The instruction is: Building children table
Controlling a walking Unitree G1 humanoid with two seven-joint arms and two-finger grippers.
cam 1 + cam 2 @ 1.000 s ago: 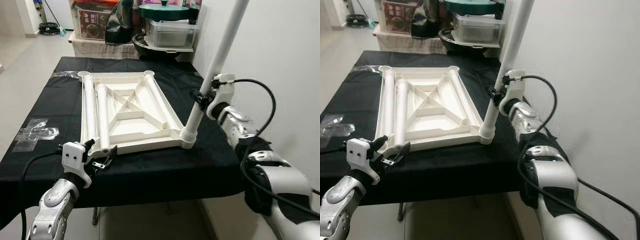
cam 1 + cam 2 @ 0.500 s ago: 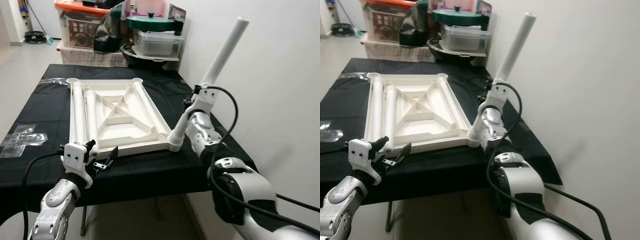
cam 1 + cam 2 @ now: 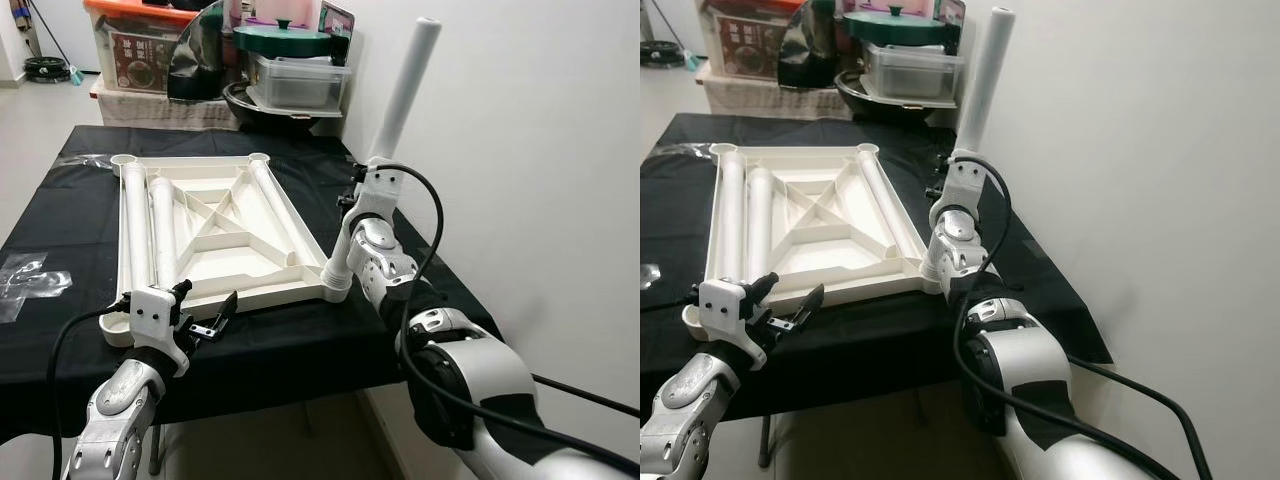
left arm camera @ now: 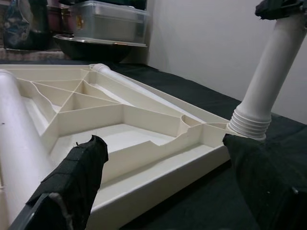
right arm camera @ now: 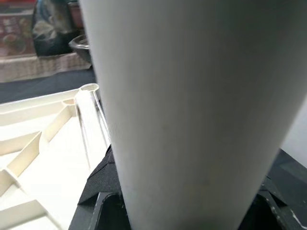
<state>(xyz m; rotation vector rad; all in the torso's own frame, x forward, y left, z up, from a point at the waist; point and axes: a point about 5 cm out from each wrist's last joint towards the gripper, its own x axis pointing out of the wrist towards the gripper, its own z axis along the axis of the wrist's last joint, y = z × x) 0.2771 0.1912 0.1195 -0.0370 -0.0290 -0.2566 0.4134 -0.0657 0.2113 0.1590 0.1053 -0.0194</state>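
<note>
Right gripper point(image 3: 366, 186) clamped on white leg point(image 3: 402, 96), mid-shaft, threaded foot seated at tabletop point(image 3: 215, 225) near-right corner. Left gripper point(image 3: 205, 312) gaping, off the near-left corner by the black table's point(image 3: 300, 345) front edge. Leg looks light, rigid, slick plastic; grip well above threads. Labels on storage boxes point(image 3: 135, 50) behind aren't legible.

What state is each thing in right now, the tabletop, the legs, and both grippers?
tabletop: upside down on the black cloth, ribs facing up.
standing leg: base at the near right corner socket, tilted slightly.
loose legs: two lying flat inside the tabletop along its left side.
right gripper: shut on the standing leg.
left gripper: open, empty, at the tabletop's near left corner.
</note>
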